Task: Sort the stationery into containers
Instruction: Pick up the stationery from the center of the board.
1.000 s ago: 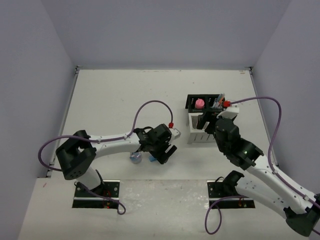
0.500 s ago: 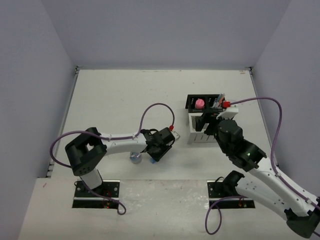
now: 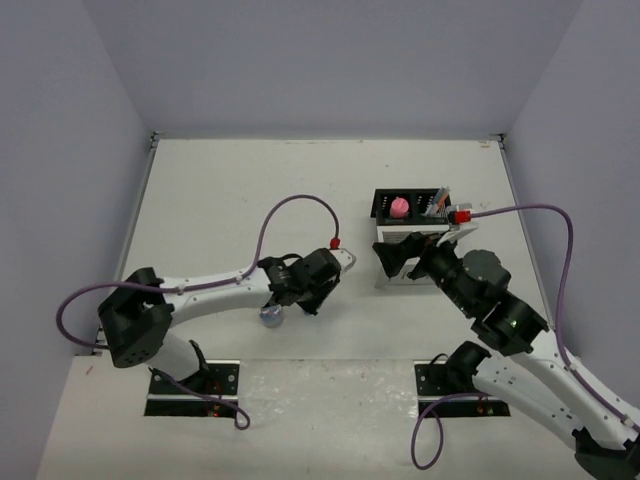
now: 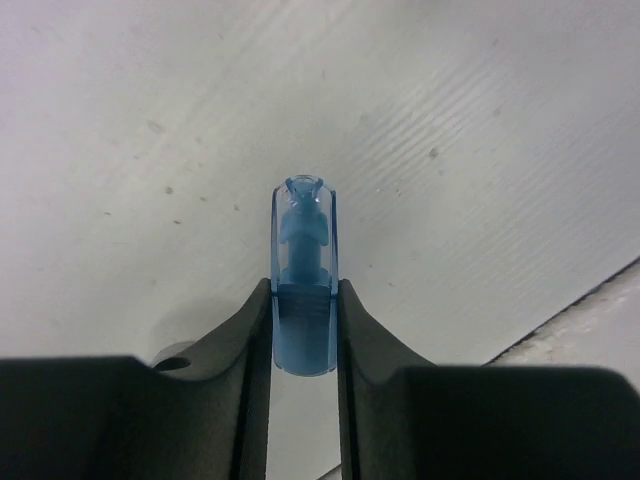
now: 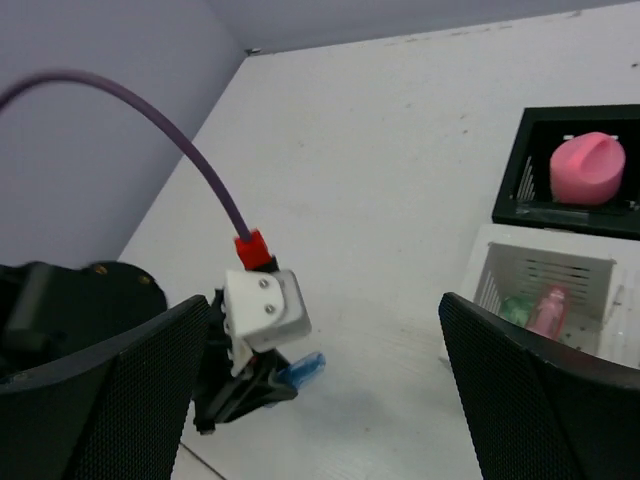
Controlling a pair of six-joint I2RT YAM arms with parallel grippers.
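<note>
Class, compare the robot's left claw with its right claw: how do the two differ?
The left claw is shut on a blue capsule; the right claw is open and holds nothing. The left claw is out over the table; the right claw is by the white box. Both are black.

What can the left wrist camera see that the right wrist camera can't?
Only the left wrist view shows, up close, the little shape inside the clear blue capsule. Only the right wrist view shows the black box with a pink piece in it, and the white box. Both show the capsule pinched in the left gripper, and the white table.
</note>
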